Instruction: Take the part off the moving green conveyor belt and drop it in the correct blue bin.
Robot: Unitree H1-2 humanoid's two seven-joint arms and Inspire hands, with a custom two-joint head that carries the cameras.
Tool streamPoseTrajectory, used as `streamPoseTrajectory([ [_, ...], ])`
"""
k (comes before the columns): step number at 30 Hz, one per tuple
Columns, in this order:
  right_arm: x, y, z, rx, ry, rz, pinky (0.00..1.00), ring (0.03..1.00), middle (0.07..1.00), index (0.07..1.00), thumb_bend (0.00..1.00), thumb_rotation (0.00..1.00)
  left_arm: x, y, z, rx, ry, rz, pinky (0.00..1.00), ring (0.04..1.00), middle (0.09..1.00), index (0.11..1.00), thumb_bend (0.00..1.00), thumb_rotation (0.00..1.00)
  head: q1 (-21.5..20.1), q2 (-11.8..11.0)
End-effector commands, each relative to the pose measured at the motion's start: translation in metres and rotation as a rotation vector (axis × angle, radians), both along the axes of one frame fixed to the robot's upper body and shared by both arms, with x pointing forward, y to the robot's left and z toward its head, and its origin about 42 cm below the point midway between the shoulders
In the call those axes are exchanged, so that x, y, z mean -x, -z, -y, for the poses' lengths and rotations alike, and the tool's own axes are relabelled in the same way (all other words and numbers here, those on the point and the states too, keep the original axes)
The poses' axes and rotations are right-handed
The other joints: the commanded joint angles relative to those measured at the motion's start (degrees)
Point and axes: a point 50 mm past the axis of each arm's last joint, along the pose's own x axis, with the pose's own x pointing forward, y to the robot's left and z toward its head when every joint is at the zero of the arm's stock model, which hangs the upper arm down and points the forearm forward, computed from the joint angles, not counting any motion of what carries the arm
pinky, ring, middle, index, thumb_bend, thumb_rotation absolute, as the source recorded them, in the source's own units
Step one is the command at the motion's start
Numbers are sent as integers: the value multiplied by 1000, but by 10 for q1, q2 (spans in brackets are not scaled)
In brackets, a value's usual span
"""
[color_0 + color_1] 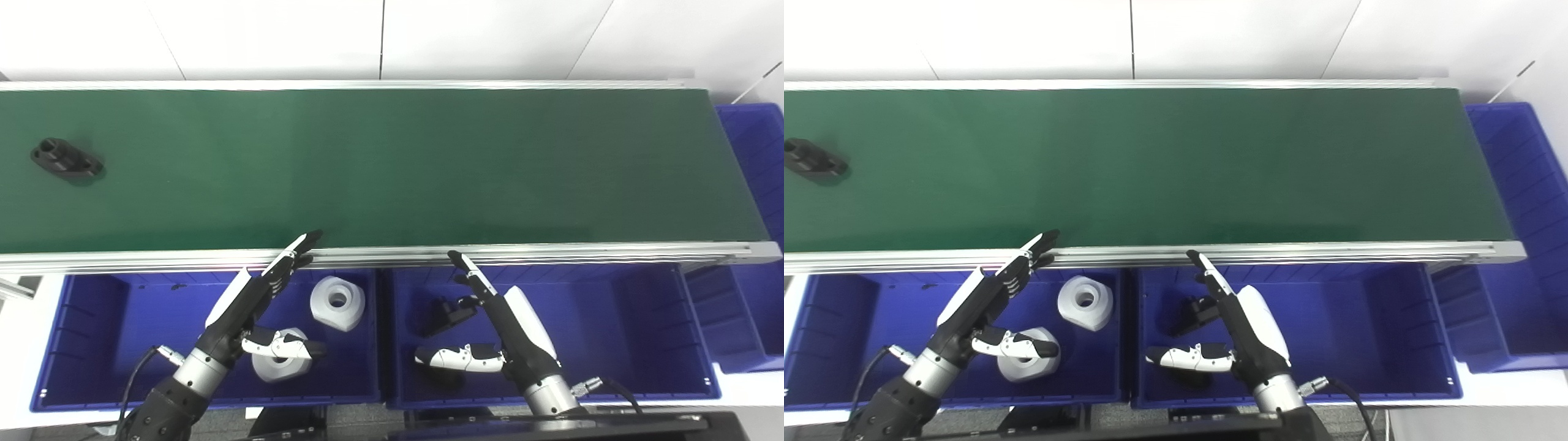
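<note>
A black part [66, 158] lies on the green conveyor belt [392, 165] at its far left; it also shows in the right eye view [813, 163]. My left hand [260, 300] is open and empty over the left blue bin [98, 343], fingertips at the belt's near rail. My right hand [496, 324] is open and empty over the middle blue bin [625, 331], fingers pointing toward the rail. Both hands are far from the black part.
The left bin holds two white parts [337, 302] [278, 364]. The middle bin holds a black part [450, 313] beside my right hand. Another blue bin [756, 184] stands at the belt's right end. An aluminium rail [551, 251] edges the belt.
</note>
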Motion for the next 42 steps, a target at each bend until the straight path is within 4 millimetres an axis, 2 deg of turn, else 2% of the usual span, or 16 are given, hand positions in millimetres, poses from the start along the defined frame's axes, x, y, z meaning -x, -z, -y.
streamPoseTrajectory([
  [1, -1, -7, -2, -14, -5, 60, 770, 909, 957, 967, 857, 398, 0, -1, 0, -1, 17, 21, 932, 991, 1000, 983, 819, 331, -1, -1],
  [2, -2, -7, -3, -16, -5, 58, 770, 909, 958, 967, 856, 399, 0, -1, -1, 0, 17, 20, 929, 991, 1000, 982, 820, 330, -1, -1],
  [4, -2, -7, -3, -15, -5, 57, 682, 880, 959, 969, 854, 394, 0, -1, -1, -1, 18, 19, 926, 990, 1000, 981, 822, 336, -1, -1],
  [12, -4, -6, -4, -9, -9, 54, 787, 914, 957, 968, 857, 400, -2, 0, -1, -2, 25, 17, 935, 991, 1000, 982, 822, 332, -1, -1],
  [15, -4, -6, -4, -17, -9, 58, 713, 895, 955, 966, 854, 392, -2, 0, -1, 1, 24, 18, 935, 989, 1000, 980, 824, 332, -1, 0],
  [22, -5, -4, -4, -5, -14, 55, 786, 913, 954, 966, 856, 407, 1, -2, -3, 3, 27, 16, 919, 983, 1000, 976, 821, 349, 3, -2],
  [28, -3, -6, -5, -3, -11, 52, 768, 919, 958, 966, 858, 401, 13, -8, -6, 2, 54, -7, 935, 992, 1000, 990, 877, 410, 11, -4],
  [32, -2, -5, -2, 1, -15, 67, 736, 900, 955, 966, 855, 407, 23, -14, -8, -40, 93, -29, 922, 994, 1000, 1000, 875, 433, 29, -10],
  [36, 2, -5, 2, 0, -8, 45, 737, 907, 961, 968, 860, 410, 24, -9, -3, -56, 100, -51, 890, 985, 1000, 1000, 874, 430, 59, -21],
  [37, 3, -5, 4, -5, -4, 44, 719, 901, 962, 968, 860, 410, 24, -8, -1, -56, 100, -55, 888, 982, 1000, 1000, 877, 426, 76, -28],
  [38, 4, -4, 5, -10, 0, 44, 700, 892, 961, 967, 861, 405, 24, -7, 0, -56, 100, -58, 889, 982, 1000, 1000, 881, 424, 76, -28],
  [39, 5, -3, 7, -14, 1, 44, 694, 889, 961, 967, 861, 402, 25, -6, 2, -55, 100, -59, 890, 981, 1000, 1000, 881, 419, 100, -36],
  [42, 9, -1, 14, -24, 0, 39, 707, 897, 967, 971, 856, 391, 28, -3, 9, -56, 85, -48, 878, 967, 1000, 992, 874, 404, 130, -48],
])
